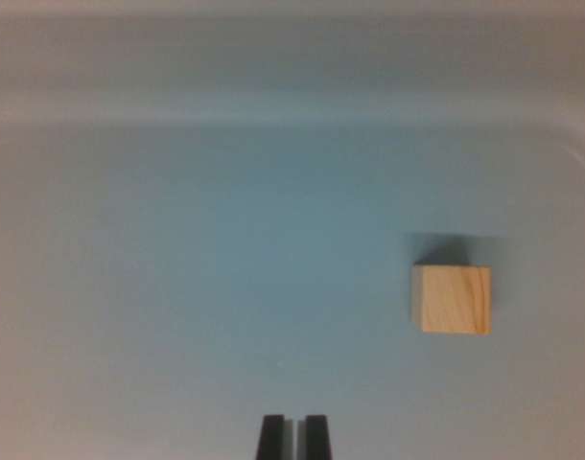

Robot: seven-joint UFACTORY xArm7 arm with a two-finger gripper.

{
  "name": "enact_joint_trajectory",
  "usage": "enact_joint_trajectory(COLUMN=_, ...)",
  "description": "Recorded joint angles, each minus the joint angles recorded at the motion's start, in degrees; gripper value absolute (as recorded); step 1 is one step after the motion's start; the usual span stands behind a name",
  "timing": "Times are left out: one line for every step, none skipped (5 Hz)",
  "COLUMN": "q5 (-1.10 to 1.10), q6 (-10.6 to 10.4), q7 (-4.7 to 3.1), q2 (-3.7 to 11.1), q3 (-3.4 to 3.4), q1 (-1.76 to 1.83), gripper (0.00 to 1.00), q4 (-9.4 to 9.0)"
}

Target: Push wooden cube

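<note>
The small pale wooden cube (452, 299) sits on the smooth blue-grey tray floor (225, 268), toward the wrist view's right, casting a shadow behind it. The black two-fingered gripper (293, 437) shows at the bottom centre, jaws nearly together with only a thin gap, gripping nothing, well apart from the cube.

Wooden cube (452, 299) on pale surface (197, 287), wrist view's right, end effector (293, 436) apart, fingers seemingly nearly together
</note>
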Motion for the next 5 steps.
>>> enact_joint_trajectory(q5=0.0, q6=0.0, q7=0.0, q2=0.0, q3=0.0, q1=0.0, gripper=0.0, q4=0.0)
enact_joint_trajectory(q5=0.17, q6=-2.6, q7=-0.98, q2=1.1, q3=-0.46, q1=-0.42, gripper=0.0, q4=-1.79)
enact_joint_trajectory(q5=0.17, q6=-2.6, q7=-0.98, q2=1.1, q3=-0.46, q1=-0.42, gripper=0.0, q4=-1.79)
enact_joint_trajectory(q5=0.34, q6=-5.2, q7=-1.99, q2=2.24, q3=-0.93, q1=-0.86, gripper=0.0, q4=-3.64)
enact_joint_trajectory(q5=0.34, q6=-5.2, q7=-1.99, q2=2.24, q3=-0.93, q1=-0.86, gripper=0.0, q4=-3.64)
